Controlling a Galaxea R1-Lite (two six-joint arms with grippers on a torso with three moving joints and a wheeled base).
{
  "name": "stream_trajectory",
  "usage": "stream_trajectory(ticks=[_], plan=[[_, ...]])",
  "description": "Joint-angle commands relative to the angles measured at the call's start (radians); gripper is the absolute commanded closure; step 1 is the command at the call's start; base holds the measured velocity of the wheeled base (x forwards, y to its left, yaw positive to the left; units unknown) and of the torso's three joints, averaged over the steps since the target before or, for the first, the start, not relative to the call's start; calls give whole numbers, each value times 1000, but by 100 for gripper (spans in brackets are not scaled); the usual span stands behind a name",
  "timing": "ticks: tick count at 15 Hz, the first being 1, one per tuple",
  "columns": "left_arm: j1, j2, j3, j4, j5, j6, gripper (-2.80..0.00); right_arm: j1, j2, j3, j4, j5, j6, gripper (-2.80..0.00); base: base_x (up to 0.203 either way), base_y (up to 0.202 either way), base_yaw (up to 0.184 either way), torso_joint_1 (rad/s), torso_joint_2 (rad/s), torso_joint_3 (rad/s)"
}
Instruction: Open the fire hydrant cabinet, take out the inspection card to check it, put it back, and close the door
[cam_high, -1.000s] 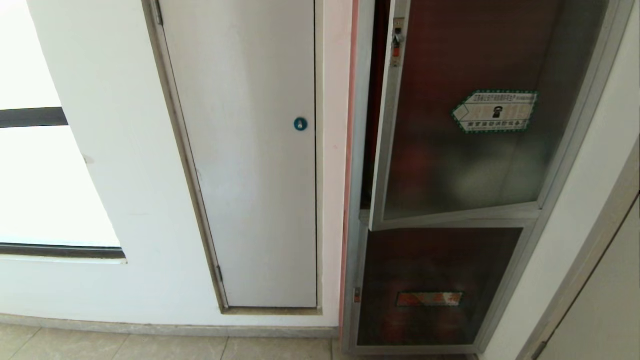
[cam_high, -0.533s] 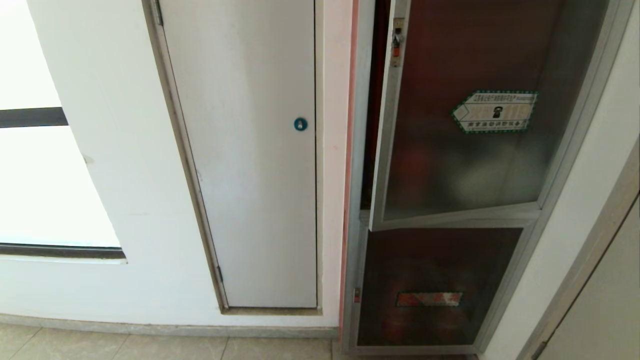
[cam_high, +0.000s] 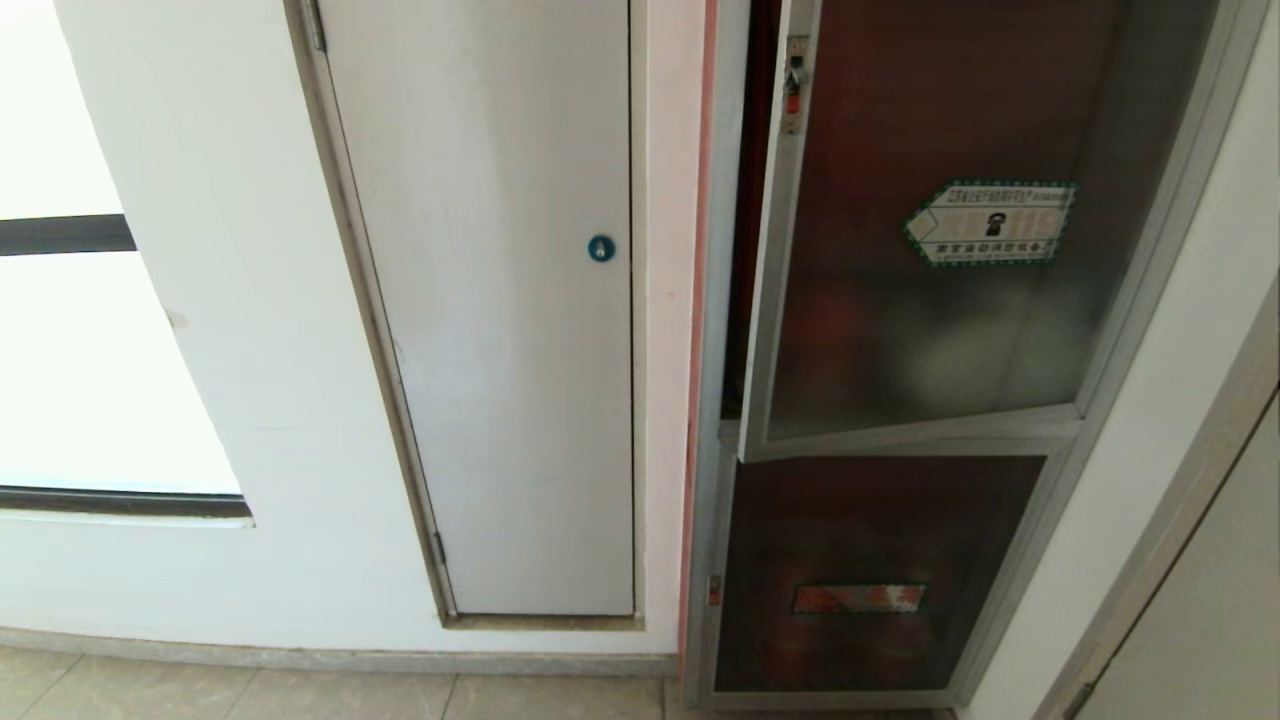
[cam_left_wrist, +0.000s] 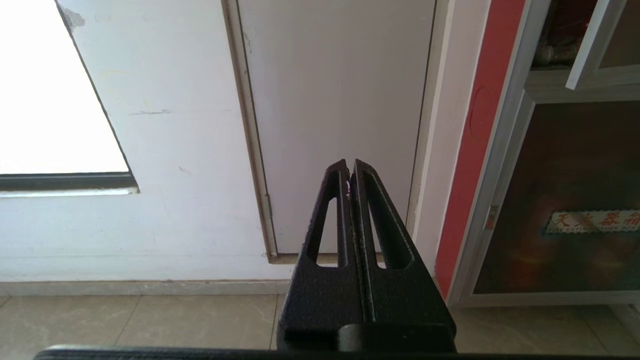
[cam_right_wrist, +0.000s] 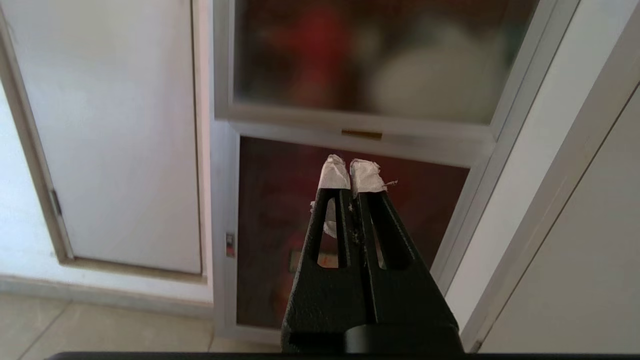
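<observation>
Cabinet: the fire hydrant cabinet (cam_high: 715, 300) fills the right half of the head view, a silver frame set in the wall with a red strip down its left edge.
Door: the door (cam_high: 930, 230) of dark glass stands slightly ajar at upper right of the head view, its left edge swung out from the frame, a dark gap beside it.
Door details: a small red latch (cam_high: 794, 85) sits near the top of its left edge; a green-bordered sticker (cam_high: 990, 222) is on the glass.
Card: the inspection card cannot be made out in any view.
Around: a plain white door (cam_high: 500, 300) with a blue round lock (cam_high: 600, 248) is at centre; a bright window (cam_high: 90, 350) at far left; tiled floor (cam_high: 300, 695) along the bottom; a lower glass door (cam_high: 870, 570) with an orange label (cam_high: 858, 598) sits under the ajar one.
Left gripper: the left gripper (cam_left_wrist: 349, 172) has its fingers pressed together with nothing held, facing the foot of the white door.
Right gripper: the right gripper (cam_right_wrist: 350, 172), tips wrapped in white tape, is closed and empty, in front of the lower glass door.
Only in wrist views: both grippers; blurred red and white shapes behind the upper glass in the right wrist view.
Only in head view: latch, sticker, blue lock.
</observation>
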Motion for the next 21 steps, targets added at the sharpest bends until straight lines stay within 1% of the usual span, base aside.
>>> stream_trajectory(ticks=[1, 3, 4, 5, 6, 21], plan=[[0, 1, 24, -1, 0, 0, 0, 0, -2, 42, 10, 0, 1, 0, 0, 0, 0, 0, 0, 0], [0, 0, 24, -1, 0, 0, 0, 0, -2, 42, 90, -5, 2, 0, 0, 0, 0, 0, 0, 0], [0, 1, 24, -1, 0, 0, 0, 0, -2, 41, 112, -11, 33, 0, 0, 0, 0, 0, 0, 0], [0, 1, 25, -2, 0, 0, 0, 0, -1, 42, 109, -16, 80, 0, 0, 0, 0, 0, 0, 0], [0, 1, 23, -1, 0, 0, 0, 0, 0, 42, 108, -20, 86, 0, 0, 0, 0, 0, 0, 0], [0, 1, 23, -1, 0, 0, 0, 0, 0, 42, 107, -22, 93, 0, 0, 0, 0, 0, 0, 0]])
